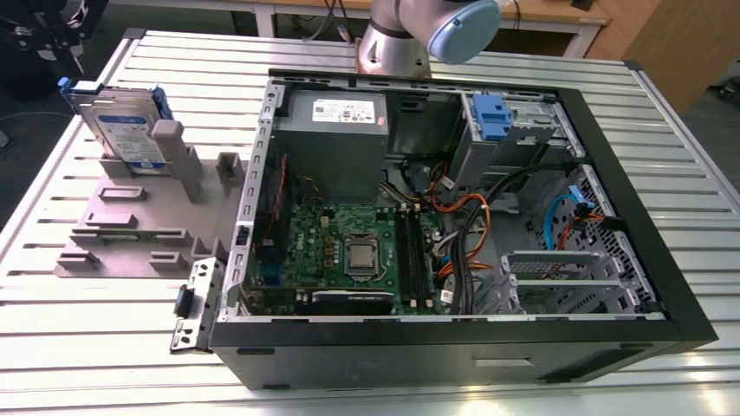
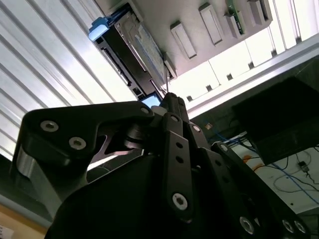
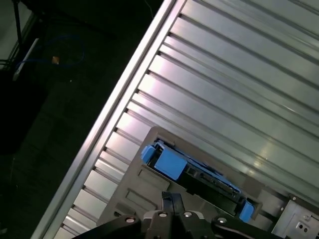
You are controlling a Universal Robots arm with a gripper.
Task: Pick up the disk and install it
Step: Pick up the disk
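- The disk [image 1: 121, 126] stood on edge in a slot of the grey holder [image 1: 127, 225] on the bench [image 1: 116, 347], labelled face showing.
- The holder sat just beside the open computer case [image 1: 647, 260], on the exterior view's left.
- In both wrist views, the claw [image 2: 168, 99] was clenched on nothing, near the disk's blue bracket [image 3: 167, 162] but apart from it.

Bright and even from overhead in the exterior view, pale on the table [image 1: 81, 347], dim down inside the computer case [image 1: 463, 360]. Blown out to white glare along that table in the second wrist view. Near-black and backlit on the gripper [image 2: 167, 97].
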